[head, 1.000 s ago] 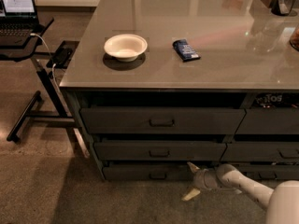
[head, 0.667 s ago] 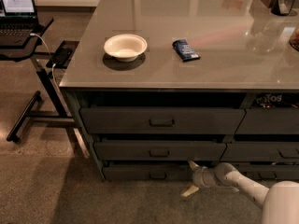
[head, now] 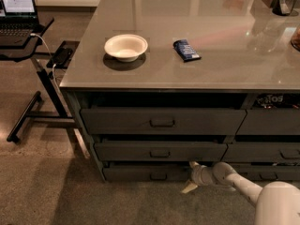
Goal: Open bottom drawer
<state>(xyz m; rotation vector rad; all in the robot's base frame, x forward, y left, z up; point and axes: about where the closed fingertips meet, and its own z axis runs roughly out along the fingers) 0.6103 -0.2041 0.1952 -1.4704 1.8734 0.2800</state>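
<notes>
Claw (head: 191, 176) is held spread by the bottom drawer (head: 136, 173); rigid and probably light, it is best pulled by its handle (head: 158, 176).

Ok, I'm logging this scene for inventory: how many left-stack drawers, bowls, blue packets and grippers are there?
Left-stack drawers: 3 (top drawer, middle drawer, bottom drawer)
Bowl: 1
Blue packet: 1
Gripper, open, low beside the bottom drawer's right end: 1
Total: 6

Gripper (head: 190, 176) sat low, fingers spread, at the right end of the bottom drawer (head: 140, 173), the middle drawer (head: 122, 151) shut just above it. Floor (head: 117, 200) before the stack lay open, and the stand (head: 33, 111) legs stood well off left.
</notes>
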